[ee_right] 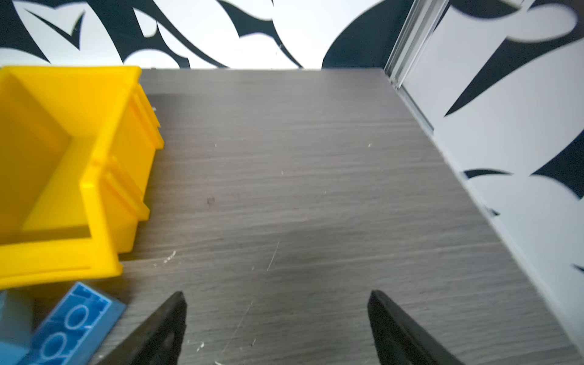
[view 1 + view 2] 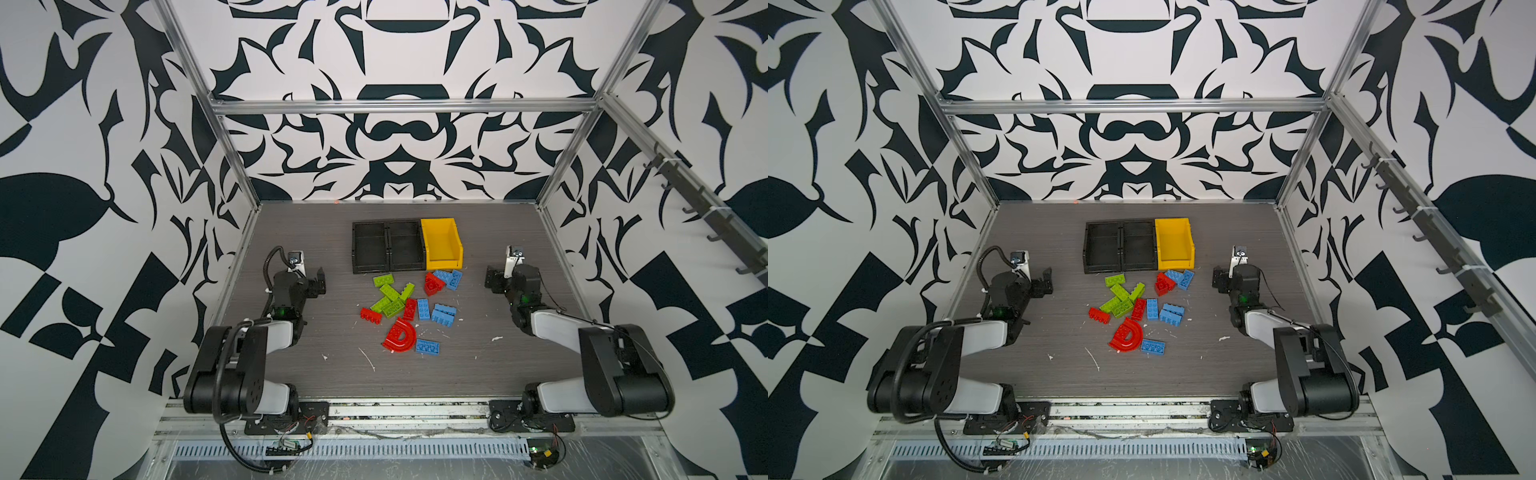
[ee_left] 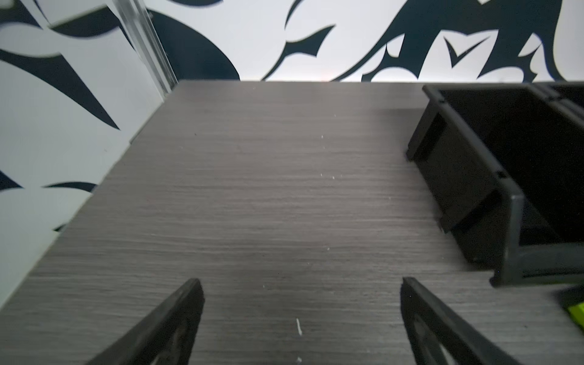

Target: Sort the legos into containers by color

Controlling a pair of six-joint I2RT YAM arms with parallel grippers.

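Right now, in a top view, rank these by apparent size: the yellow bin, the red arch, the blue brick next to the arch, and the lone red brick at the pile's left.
1. yellow bin
2. red arch
3. blue brick and lone red brick: too alike to rank.

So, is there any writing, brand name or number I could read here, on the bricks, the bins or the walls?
No text can be read in any view.
legos: only studs show; any lettering is too small to tell.
yellow bin: plain, no label visible.
black bins: plain, no label visible.
walls: black-and-white shapes, not letters.
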